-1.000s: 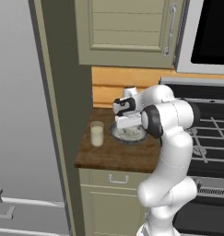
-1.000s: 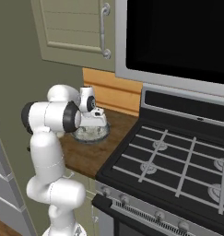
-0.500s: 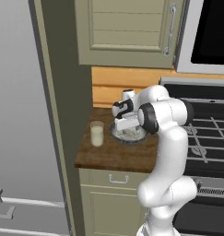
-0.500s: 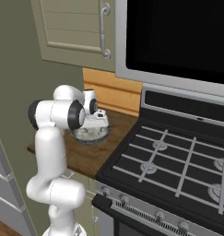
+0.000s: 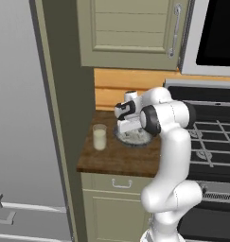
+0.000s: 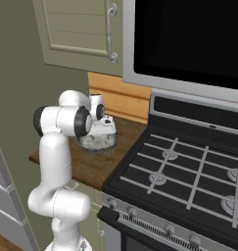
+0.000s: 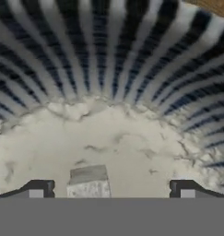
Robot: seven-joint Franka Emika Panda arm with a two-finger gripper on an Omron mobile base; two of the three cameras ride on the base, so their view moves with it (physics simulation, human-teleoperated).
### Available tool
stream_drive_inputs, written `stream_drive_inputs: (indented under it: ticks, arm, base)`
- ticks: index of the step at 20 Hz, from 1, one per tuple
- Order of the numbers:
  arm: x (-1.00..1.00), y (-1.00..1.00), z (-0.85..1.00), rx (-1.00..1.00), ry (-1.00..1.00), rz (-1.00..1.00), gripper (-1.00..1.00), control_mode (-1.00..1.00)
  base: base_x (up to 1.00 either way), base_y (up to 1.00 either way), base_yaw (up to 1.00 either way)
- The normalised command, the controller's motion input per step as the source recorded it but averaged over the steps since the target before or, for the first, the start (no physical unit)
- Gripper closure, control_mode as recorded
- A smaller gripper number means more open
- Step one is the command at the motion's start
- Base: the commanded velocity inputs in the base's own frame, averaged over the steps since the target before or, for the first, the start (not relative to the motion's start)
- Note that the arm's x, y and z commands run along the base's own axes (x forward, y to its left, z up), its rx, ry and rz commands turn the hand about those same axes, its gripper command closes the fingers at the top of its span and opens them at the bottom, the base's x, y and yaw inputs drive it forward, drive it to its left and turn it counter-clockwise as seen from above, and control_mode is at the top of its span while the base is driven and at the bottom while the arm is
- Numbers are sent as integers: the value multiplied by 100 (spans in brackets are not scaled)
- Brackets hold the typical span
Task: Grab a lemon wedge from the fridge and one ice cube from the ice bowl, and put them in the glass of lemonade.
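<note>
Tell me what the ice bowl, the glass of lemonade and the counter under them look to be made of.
Ice bowl: likely glazed ceramic, from its ribbed wall striped dark and pale.
Glass of lemonade: clear glass or plastic, since pale liquid shows through its wall.
Counter: dark brown wood with a matte finish, though the grain is too faint to be sure.

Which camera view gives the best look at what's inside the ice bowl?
The hand view: the striped ice bowl sits close up, whitish contents plain. In both base views the gripper covers the back part of it.
</note>
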Motion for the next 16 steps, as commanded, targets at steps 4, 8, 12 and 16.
stream_drive_inputs:
  ticks: [4,8,12,16]
  arm:
    - [-35,0,0,0,-6,0,-100,-100]
    - [-34,-4,0,0,-5,0,-100,-100]
    - [-54,-2,0,1,-6,0,-100,-100]
    - [-16,-3,-6,0,-6,0,-100,-100]
  base:
    - [0,0,0]
    - [0,0,0]
    - [0,0,0]
    - [0,0,0]
